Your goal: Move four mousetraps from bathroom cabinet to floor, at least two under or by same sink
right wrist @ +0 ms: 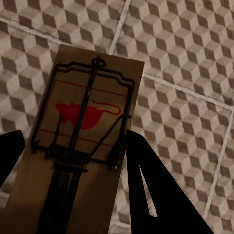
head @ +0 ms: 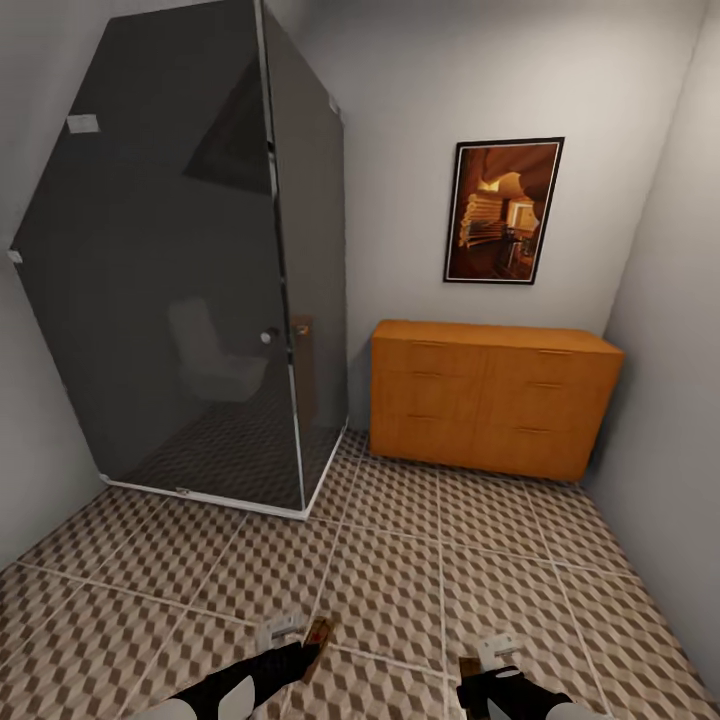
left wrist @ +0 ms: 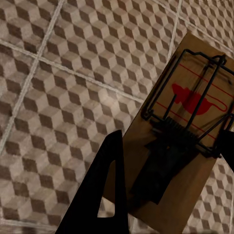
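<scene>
Each gripper is closed on a mousetrap above the tiled floor (head: 400, 560): the left gripper (head: 290, 640) grips one mousetrap (left wrist: 183, 146), the right gripper (head: 490, 660) another (right wrist: 80, 141). The cabinet (head: 490, 395) stands ahead against the wall.

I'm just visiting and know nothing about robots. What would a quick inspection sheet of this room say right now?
Surface: bathroom floor, cube-patterned tiles with pale grout.
Job's things: one mousetrap in the left claw; another mousetrap in the right claw; cabinet against the far wall, drawers shut.
Clutter: nothing seen.
Grippers: both claws are closed on traps, held above the tiles.
Cables: nothing seen.
Surroundings: dark glass shower enclosure beside the cabinet, framed picture on the wall above it.
</scene>
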{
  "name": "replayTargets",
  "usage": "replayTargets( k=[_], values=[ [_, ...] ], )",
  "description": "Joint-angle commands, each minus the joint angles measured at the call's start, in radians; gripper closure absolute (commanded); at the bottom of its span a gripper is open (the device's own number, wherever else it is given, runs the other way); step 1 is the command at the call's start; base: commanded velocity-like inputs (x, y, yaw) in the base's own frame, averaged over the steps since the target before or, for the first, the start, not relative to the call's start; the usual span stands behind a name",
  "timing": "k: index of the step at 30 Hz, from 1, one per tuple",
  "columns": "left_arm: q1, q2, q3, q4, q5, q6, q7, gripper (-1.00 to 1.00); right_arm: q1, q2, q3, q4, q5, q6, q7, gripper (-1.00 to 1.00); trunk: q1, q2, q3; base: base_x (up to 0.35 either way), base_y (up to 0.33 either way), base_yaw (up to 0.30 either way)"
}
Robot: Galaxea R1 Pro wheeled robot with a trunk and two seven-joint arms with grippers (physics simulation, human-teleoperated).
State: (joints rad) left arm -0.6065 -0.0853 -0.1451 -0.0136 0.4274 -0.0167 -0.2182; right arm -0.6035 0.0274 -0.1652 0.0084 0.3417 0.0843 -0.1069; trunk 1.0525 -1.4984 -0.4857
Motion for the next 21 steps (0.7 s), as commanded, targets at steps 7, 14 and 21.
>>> replayTargets(
  k=[7,14,21],
  values=[
    [-0.001,0.0,-0.008,0.001,0.011,-0.002,-0.003,1.0,-0.001,0.0,-0.008,0.001,0.008,0.002,-0.004,1.0,-0.001,-0.001,-0.001,-0.338,0.0,0.3],
    [-0.001,0.001,-0.008,0.001,0.011,-0.007,-0.003,1.0,-0.001,0.0,-0.008,0.001,0.008,0.002,-0.004,1.0,-0.001,-0.001,-0.001,-0.338,0.0,0.3],
    [-0.001,0.002,-0.008,0.003,0.013,-0.008,-0.001,1.0,-0.001,0.0,-0.008,0.001,0.008,0.002,-0.004,1.0,-0.001,-0.001,-0.001,-0.124,0.0,0.162]
  ],
)
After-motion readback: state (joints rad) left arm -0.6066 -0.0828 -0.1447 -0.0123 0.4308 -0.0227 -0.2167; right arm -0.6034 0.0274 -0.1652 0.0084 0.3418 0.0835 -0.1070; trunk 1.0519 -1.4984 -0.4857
